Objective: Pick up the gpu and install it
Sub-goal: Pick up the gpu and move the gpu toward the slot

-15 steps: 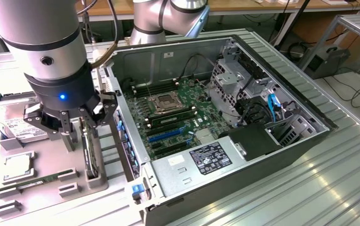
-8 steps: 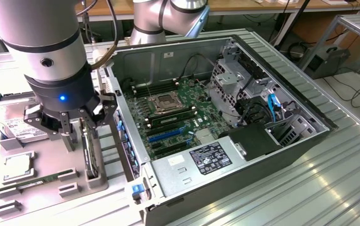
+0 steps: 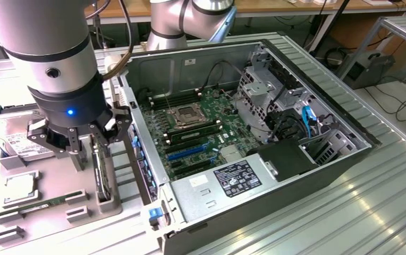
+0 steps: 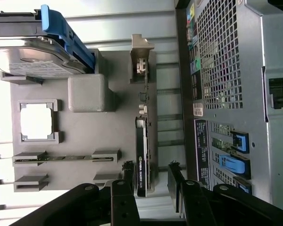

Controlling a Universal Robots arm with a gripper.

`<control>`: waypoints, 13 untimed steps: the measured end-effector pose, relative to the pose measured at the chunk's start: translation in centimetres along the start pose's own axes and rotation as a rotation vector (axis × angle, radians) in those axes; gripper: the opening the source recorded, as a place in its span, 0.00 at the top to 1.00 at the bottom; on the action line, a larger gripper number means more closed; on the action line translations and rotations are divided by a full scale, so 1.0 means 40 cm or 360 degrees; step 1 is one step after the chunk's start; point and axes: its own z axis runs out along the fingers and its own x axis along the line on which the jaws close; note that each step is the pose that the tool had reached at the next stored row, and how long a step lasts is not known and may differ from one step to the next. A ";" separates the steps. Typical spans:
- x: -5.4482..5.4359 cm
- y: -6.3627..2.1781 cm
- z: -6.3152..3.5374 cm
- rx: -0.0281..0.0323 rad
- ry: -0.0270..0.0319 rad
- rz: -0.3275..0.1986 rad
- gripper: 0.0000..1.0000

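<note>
- The gpu [image 3: 102, 178] [image 4: 142, 160] stands on edge in a slot of the grey parts tray [image 3: 47, 212], just beside the open computer case [image 3: 260, 175].
- My jaws are spread apart over one end of the card, one on each side, not clamped.
- The arm [image 3: 47, 48] points straight down over the tray.

**Your arm: silver tube, black wrist, black claw.**
Note for your record: the arm [image 3: 47, 48] is a matt silver-grey cylinder with one small round port [image 3: 51, 73] in its side. Its black wrist collar [image 3: 82, 103] carries a single blue lamp [image 3: 70, 112]. The claw [image 3: 88, 159] is black, its jointed link bars fixed with round pin heads [image 4: 117, 183]. The rear joint [image 3: 182, 18] is silver with a pale blue cap.
</note>
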 end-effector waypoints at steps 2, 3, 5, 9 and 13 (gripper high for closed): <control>0.000 0.000 0.002 0.00000 0.00000 0.0000 0.58; 0.000 0.000 0.002 0.00001 0.00000 0.0000 0.58; 0.001 0.000 0.004 0.00000 0.00000 0.0000 0.58; 0.004 -0.002 0.031 0.00000 0.00000 0.0000 0.58; 0.018 0.048 0.142 -0.00001 -0.00001 0.0000 0.58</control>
